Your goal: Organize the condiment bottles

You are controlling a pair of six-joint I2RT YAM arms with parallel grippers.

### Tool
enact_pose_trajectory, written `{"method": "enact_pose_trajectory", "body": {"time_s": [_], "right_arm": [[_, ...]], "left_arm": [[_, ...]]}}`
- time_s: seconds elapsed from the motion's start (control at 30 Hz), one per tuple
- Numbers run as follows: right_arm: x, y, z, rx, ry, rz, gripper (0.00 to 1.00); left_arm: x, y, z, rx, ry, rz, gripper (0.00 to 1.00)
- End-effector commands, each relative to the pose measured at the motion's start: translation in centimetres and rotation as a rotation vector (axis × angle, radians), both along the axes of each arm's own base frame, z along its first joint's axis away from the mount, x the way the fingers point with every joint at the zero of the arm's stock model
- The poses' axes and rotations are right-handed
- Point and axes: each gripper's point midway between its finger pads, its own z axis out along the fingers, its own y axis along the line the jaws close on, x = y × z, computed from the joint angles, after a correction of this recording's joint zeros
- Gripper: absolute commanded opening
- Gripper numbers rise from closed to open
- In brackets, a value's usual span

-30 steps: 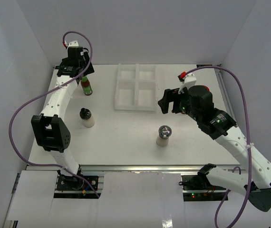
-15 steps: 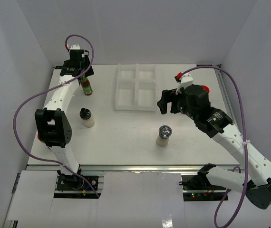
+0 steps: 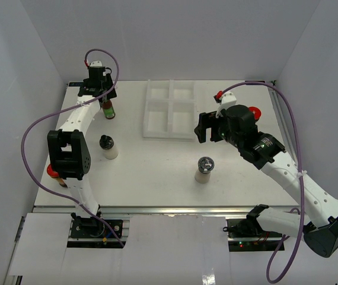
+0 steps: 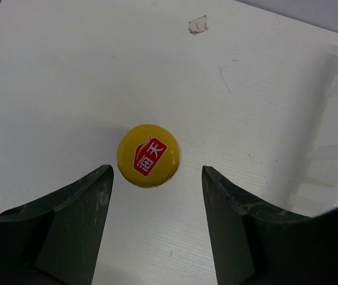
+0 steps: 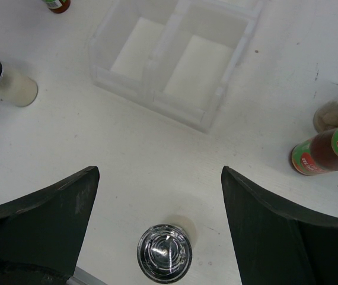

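A slim red sauce bottle (image 3: 108,108) with a yellow cap (image 4: 148,155) stands at the back left. My left gripper (image 3: 99,94) hovers over it, open, with the cap just ahead of the jaws (image 4: 156,191). A black-capped shaker (image 3: 107,146) stands left of centre. A grey-lidded pale shaker (image 3: 204,168) stands below my open, empty right gripper (image 3: 207,127), between its jaws in the right wrist view (image 5: 158,178). A second red sauce bottle (image 5: 326,151) and a brownish dark-topped bottle (image 5: 334,113) stand at the right. Red lids show behind the right arm (image 3: 253,111) and the left arm (image 3: 53,172).
The white divided tray (image 3: 169,123) with four empty compartments sits at the back centre; it also shows in the right wrist view (image 5: 157,100) and at the right edge of the left wrist view (image 4: 335,148). White walls enclose the table.
The left arm has come down, uncovering a red lid at the left. The right arm has shifted only slightly, uncovering more of a red lid at the right. No bottle has moved.
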Motion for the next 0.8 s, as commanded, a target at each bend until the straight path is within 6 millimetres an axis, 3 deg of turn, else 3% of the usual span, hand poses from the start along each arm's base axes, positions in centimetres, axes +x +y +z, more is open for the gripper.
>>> {"method": "enact_pose_trajectory", "body": {"time_s": [0.0,0.23,0.33,0.63,0.77], "right_arm": [[0.4,0.2,1.9,0.019,-0.061,0.007,0.90],[0.5,-0.1,1.8,0.009,-0.066,-0.002,0.90],[0.5,-0.2,1.6,0.007,-0.070,-0.005,0.90],[0.4,-0.4,1.5,0.004,-0.072,-0.009,0.90],[0.3,-0.5,1.7,0.009,-0.074,-0.011,0.90]], "left_arm": [[1.0,0.4,0.6,0.021,-0.054,-0.015,0.71],[1.5,0.5,0.2,0.036,-0.046,-0.014,0.67],[1.6,0.7,0.2,0.050,-0.050,-0.017,0.61],[1.8,0.6,1.8,0.081,-0.077,-0.049,0.00],[1.7,-0.1,3.4,0.059,-0.105,-0.082,0.00]]}}
